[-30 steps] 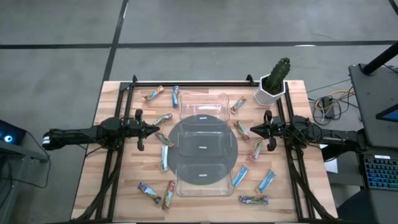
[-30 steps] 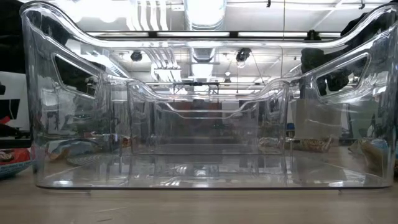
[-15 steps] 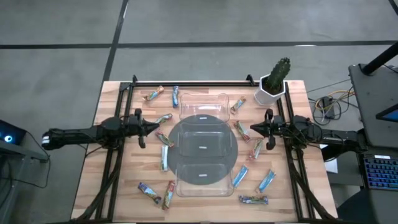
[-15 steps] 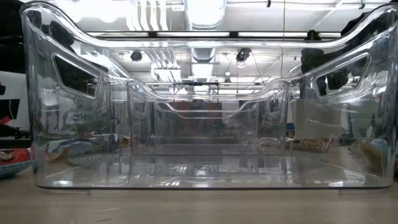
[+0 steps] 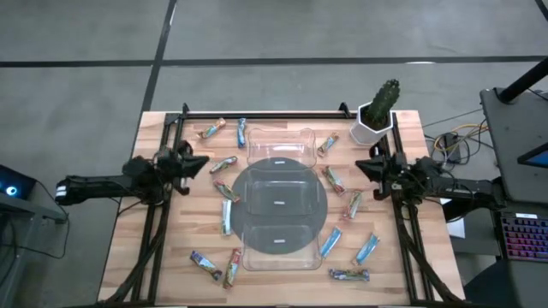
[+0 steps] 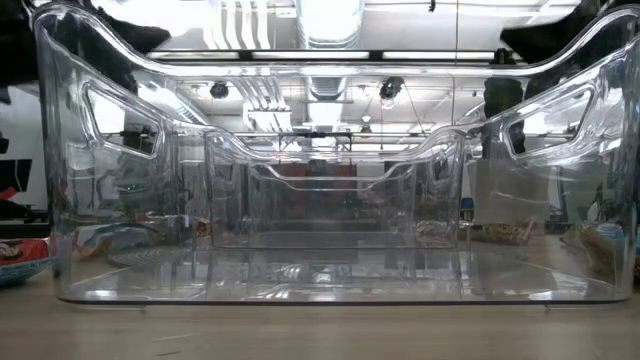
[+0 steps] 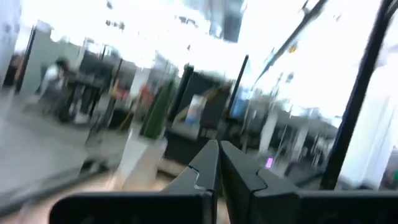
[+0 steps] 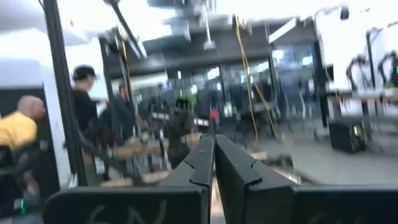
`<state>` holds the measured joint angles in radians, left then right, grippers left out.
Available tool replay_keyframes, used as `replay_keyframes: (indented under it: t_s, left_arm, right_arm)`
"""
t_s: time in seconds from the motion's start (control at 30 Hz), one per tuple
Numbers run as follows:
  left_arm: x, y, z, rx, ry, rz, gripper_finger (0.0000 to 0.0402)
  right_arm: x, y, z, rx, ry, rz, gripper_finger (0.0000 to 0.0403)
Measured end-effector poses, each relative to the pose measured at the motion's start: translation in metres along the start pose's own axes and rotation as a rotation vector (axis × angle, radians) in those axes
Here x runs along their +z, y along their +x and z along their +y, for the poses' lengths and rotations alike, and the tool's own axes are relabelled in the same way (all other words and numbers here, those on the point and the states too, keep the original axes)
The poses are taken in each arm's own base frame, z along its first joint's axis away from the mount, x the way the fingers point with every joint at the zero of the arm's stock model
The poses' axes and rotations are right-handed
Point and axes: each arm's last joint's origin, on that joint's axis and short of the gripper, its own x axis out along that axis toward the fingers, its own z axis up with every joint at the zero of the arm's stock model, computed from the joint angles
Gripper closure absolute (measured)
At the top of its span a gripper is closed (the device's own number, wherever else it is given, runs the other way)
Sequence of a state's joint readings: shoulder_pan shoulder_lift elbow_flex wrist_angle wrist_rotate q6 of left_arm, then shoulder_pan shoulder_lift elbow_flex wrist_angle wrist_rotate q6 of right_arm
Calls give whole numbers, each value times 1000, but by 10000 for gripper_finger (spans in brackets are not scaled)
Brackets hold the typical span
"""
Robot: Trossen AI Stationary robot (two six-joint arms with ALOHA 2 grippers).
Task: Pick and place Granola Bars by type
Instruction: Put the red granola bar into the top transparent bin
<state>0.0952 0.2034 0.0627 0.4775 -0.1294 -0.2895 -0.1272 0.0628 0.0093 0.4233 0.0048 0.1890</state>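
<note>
Several granola bars lie flat on the wooden table around a clear plastic compartment tray (image 5: 278, 137). Among them are a light blue bar (image 5: 330, 241), an orange-brown bar (image 5: 353, 204) and a dark multicoloured bar (image 5: 348, 275). My left gripper (image 5: 204, 161) is shut and empty at the table's left side, near one bar (image 5: 224, 162). At the table's right side my right gripper (image 5: 360, 166) is shut and empty, near another bar (image 5: 332, 178). Both wrist views show shut fingers, left gripper (image 7: 217, 152) and right gripper (image 8: 214, 146), tipped up toward the room. In the low view the tray (image 6: 320, 230) fills the picture.
A cactus in a white pot (image 5: 377, 115) stands at the table's far right corner. Black frame rails (image 5: 265, 113) run along the far edge and both sides. People (image 8: 25, 137) stand in the room beyond the table.
Both grippers have risen and tipped their fingers upward, each drawing back a little toward its own side of the table. The left one has also rolled. Both stay shut and empty. The bars and the tray have not moved.
</note>
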Motion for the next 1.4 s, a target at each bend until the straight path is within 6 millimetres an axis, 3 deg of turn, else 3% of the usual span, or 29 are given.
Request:
replay_keyframes:
  t_s: [0.37,0.5,0.67,1.0,1.13,1.27,1.4]
  left_arm:
    - [75,10,-25,-102,18,-205,402]
    - [105,18,-35,-114,40,-201,402]
    - [140,38,-48,-78,98,-71,402]
    - [227,67,-79,-80,165,51,402]
    - [259,72,-90,-72,171,90,402]
    - [281,78,-97,-57,176,160,402]
    - [291,85,-101,-38,183,246,402]
  right_arm:
    - [41,-10,8,74,-46,-443,394]
    - [63,-10,11,65,2,-514,394]
    - [106,2,19,29,29,-426,394]
    - [222,31,42,35,-57,-329,394]
    - [259,45,49,20,-64,-237,394]
    - [283,60,54,-1,-53,-100,394]
    - [299,74,57,-24,-18,40,394]
